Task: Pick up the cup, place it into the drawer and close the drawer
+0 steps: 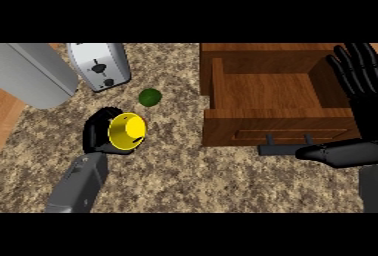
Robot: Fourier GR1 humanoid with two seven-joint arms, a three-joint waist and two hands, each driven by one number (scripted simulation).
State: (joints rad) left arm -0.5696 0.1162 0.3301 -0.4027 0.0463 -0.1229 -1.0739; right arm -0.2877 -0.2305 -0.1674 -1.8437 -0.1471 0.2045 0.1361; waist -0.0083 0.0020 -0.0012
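A yellow cup [127,131] lies tilted on the speckled counter at centre left, its yellow bottom or mouth facing up toward me. My left hand [96,132] is curled round it from the left, black fingers wrapping its far side. The wooden drawer [277,120] stands pulled open at the right, its inside bare, with a dark handle [284,148] on its front. My right hand [354,67] is open with fingers straight up over the drawer's right wall, its thumb [317,152] near the handle.
A silver toaster [100,65] stands at the back left. Beside it lies a grey cylinder-like appliance [33,72]. A green lime [150,97] rests just beyond the cup. The counter's edge shows at far left [7,117].
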